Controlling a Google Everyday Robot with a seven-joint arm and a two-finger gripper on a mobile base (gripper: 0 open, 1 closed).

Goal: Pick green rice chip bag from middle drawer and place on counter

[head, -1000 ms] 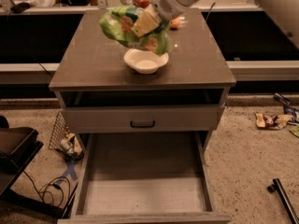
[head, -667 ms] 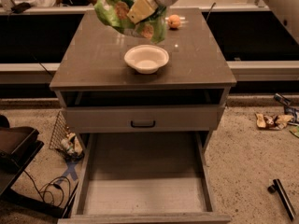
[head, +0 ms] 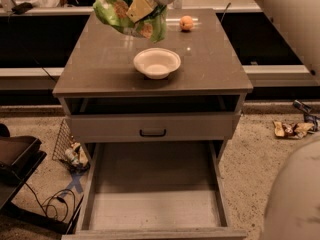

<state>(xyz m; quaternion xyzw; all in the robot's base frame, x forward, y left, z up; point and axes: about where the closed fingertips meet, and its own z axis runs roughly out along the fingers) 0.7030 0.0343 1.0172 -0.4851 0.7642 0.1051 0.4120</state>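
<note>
The green rice chip bag [head: 125,15] hangs crumpled in the air above the far left part of the counter [head: 100,59], behind the white bowl. My gripper [head: 141,8] comes down from the top of the view and is shut on the bag's upper middle. The middle drawer [head: 155,199] is pulled out at the bottom of the view, its pale floor bare.
A white bowl [head: 157,62] stands mid-counter and an orange fruit [head: 186,22] lies at the far right of it. A closed drawer front with a black handle [head: 152,132] sits above the open drawer. Wrappers [head: 292,129] litter the floor right; cables and a black case lie left.
My gripper has carried the bag up and to the left, from over the bowl toward the counter's far left.
</note>
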